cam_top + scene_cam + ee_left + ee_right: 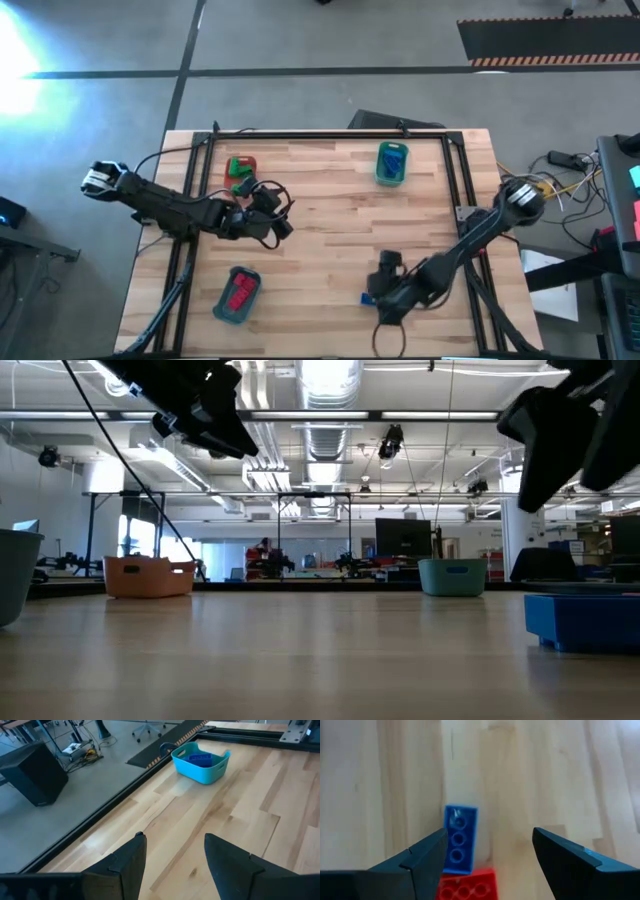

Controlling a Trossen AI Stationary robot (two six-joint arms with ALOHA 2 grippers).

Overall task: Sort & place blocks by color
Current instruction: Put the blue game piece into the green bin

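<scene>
My right gripper [490, 837] is open and hovers over a blue block [459, 845] and a red block [468, 885] that lie flat on the wood side by side. It touches neither. The high view puts this gripper [372, 290] near the table's near edge, with the blue block [366, 297] at its tip. In the low view the blue block [585, 620] sits at the right. My left gripper [282, 213] is open above the table's left half, close to the orange-red tray [240, 168], and holds nothing [175, 840].
The orange-red tray holds green blocks at the far left. A teal tray [392, 163] at the far side holds blue blocks [200, 757]. A third tray [237, 294] at the near left holds red blocks. Bare wood lies between them. A black frame rims the table.
</scene>
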